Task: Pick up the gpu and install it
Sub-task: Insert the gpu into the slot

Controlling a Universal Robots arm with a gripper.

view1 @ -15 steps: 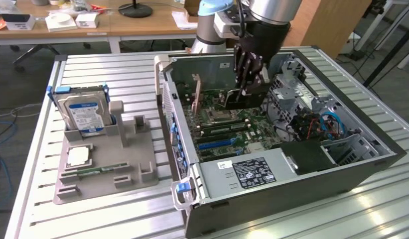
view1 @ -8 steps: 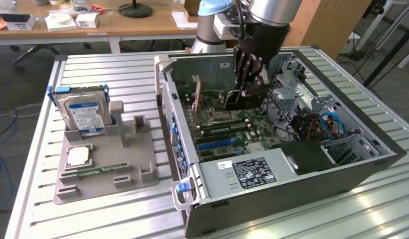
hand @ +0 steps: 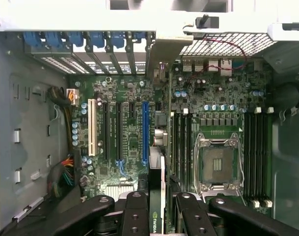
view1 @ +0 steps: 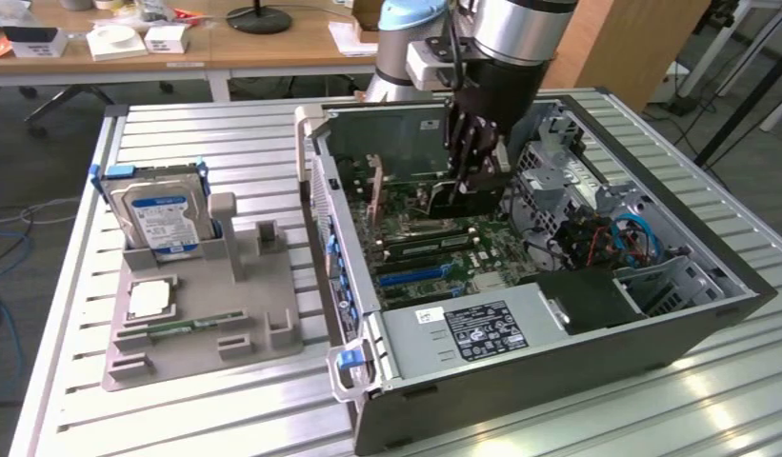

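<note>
On the counter [view1: 174, 409], a grey tray [view1: 200, 314] with the hard drive [view1: 162, 214] stands just beside the computer case [view1: 556, 381]. Inside the case, past the power supply [view1: 480, 328], the gripper [hand: 160, 209] is pinching the gpu [hand: 154, 221] edge-on between its fingers, over the motherboard [hand: 124, 98] and near the case's blue slot [hand: 145, 132]. Pickup looks done. The card does not appear seated in the case yet, so installing is left.

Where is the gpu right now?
In the wrist view, the gpu sits edge-on in the tool, over the motherboard near the blue slot.
</note>
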